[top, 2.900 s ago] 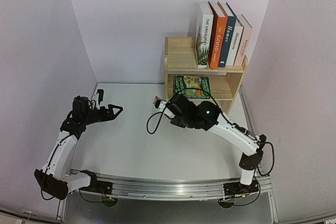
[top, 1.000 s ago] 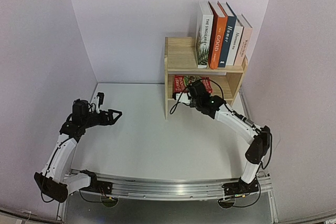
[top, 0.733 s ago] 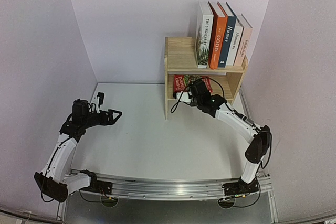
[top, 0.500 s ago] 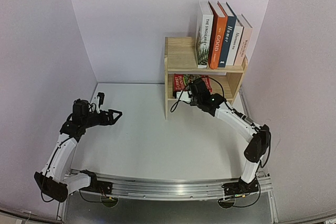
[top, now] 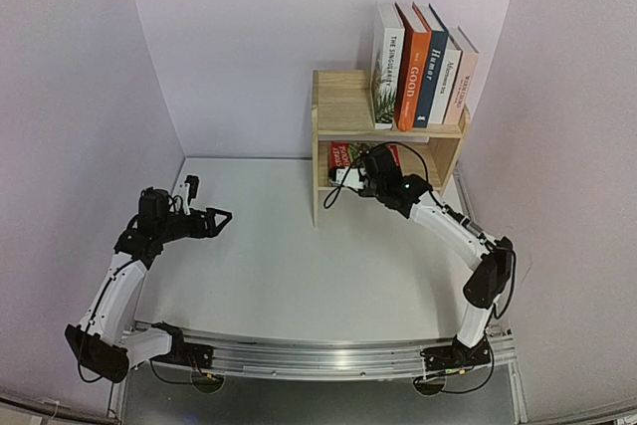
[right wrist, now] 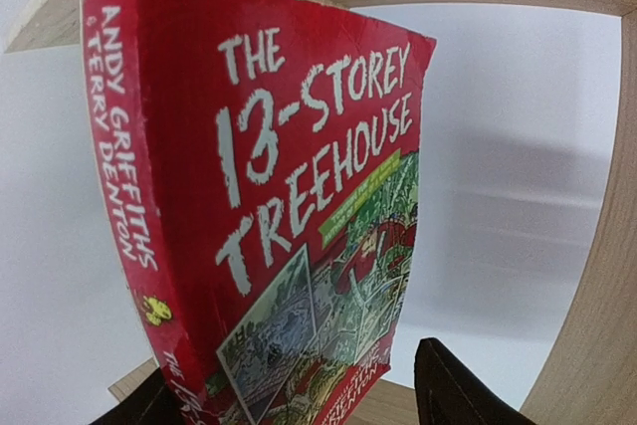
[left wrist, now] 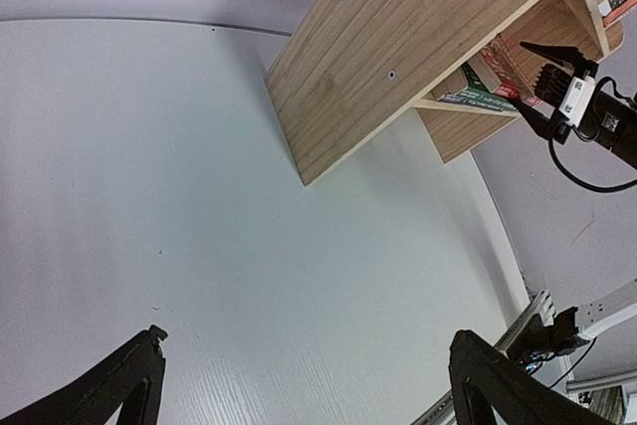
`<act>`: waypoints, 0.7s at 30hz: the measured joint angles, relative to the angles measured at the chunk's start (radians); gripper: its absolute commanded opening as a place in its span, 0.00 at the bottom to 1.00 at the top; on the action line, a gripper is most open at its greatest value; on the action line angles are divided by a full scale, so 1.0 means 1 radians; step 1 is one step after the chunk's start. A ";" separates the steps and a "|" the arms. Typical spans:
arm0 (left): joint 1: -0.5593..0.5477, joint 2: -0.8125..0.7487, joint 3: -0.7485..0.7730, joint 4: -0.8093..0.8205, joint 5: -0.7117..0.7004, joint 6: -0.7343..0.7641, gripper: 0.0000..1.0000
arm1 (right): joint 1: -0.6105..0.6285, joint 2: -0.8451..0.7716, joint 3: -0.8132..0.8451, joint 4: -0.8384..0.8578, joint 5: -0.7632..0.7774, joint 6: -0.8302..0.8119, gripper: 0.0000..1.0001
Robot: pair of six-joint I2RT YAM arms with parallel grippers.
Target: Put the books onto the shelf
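5 upright books [top: 418, 67] are stood atop the light wooden 2-tier shelf [top: 336, 106]; the red "Treehouse" paperback [right wrist: 289, 196] is laid in its lower tier, the right gripper [left wrist: 532, 82] parted around it, the left gripper [left wrist: 304, 337] spread wide over the table; pushing it into place, then withdrawal, is judged outstanding

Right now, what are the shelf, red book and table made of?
Shelf: light unpainted wood, matte. Straight grain lines and two small fixing holes show on the side panel.
Red book: paperback with a printed card cover, probably. Its edges and corners are worn whitish.
Table: smooth white board with a dull sheen and faint streaks, maybe laminate or paint. The core cannot be told.
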State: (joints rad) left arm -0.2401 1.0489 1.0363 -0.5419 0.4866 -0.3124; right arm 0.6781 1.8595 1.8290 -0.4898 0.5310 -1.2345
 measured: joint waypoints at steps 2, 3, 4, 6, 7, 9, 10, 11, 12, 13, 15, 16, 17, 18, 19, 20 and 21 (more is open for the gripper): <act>0.000 0.000 0.000 0.000 0.000 0.001 0.99 | 0.000 0.000 0.011 -0.017 -0.007 0.006 0.76; 0.000 0.000 -0.001 0.000 0.001 0.001 0.99 | 0.000 0.000 0.020 -0.032 -0.012 0.008 0.79; 0.000 0.000 -0.003 0.000 0.001 0.001 0.99 | -0.001 0.000 0.029 -0.052 -0.020 0.012 0.81; 0.000 0.001 -0.005 0.000 0.007 0.001 0.99 | -0.002 0.000 0.047 -0.101 -0.040 0.020 0.86; 0.000 0.001 -0.006 0.000 0.009 0.001 1.00 | -0.002 0.000 0.054 -0.121 -0.048 0.028 0.89; 0.000 0.001 -0.009 0.001 0.013 0.001 0.99 | -0.002 0.000 0.069 -0.157 -0.066 0.035 0.91; 0.000 0.001 -0.011 0.001 0.016 0.001 1.00 | -0.002 0.000 0.076 -0.171 -0.073 0.037 0.91; 0.000 0.002 -0.013 0.000 0.019 0.001 0.99 | -0.002 0.000 0.083 -0.183 -0.079 0.040 0.91; 0.000 0.002 -0.013 0.000 0.021 0.002 0.99 | -0.002 0.000 0.087 -0.193 -0.084 0.043 0.90; 0.000 0.002 -0.014 0.000 0.024 0.001 0.99 | -0.002 0.001 0.092 -0.202 -0.088 0.044 0.89; 0.000 0.002 -0.014 0.000 0.030 0.002 0.99 | -0.002 0.004 0.099 -0.217 -0.092 0.048 0.80; 0.000 0.002 -0.014 0.000 0.032 0.002 0.99 | -0.002 0.006 0.105 -0.225 -0.094 0.052 0.75; 0.000 0.002 -0.015 0.000 0.034 0.003 0.99 | -0.002 0.009 0.113 -0.232 -0.095 0.056 0.69; 0.000 0.002 -0.016 0.000 0.034 0.003 0.99 | -0.002 0.013 0.121 -0.236 -0.097 0.057 0.63; 0.000 0.002 -0.016 0.000 0.035 0.003 0.99 | -0.002 0.016 0.132 -0.240 -0.099 0.063 0.55; 0.000 0.002 -0.017 0.000 0.035 0.003 0.99 | -0.002 0.020 0.144 -0.243 -0.103 0.065 0.51; 0.000 0.002 -0.018 0.000 0.035 0.003 0.99 | -0.002 0.023 0.156 -0.246 -0.108 0.067 0.50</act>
State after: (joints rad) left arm -0.2401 1.0506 1.0183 -0.5417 0.5215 -0.3096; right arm 0.6765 1.8821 1.9851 -0.7362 0.4233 -1.1674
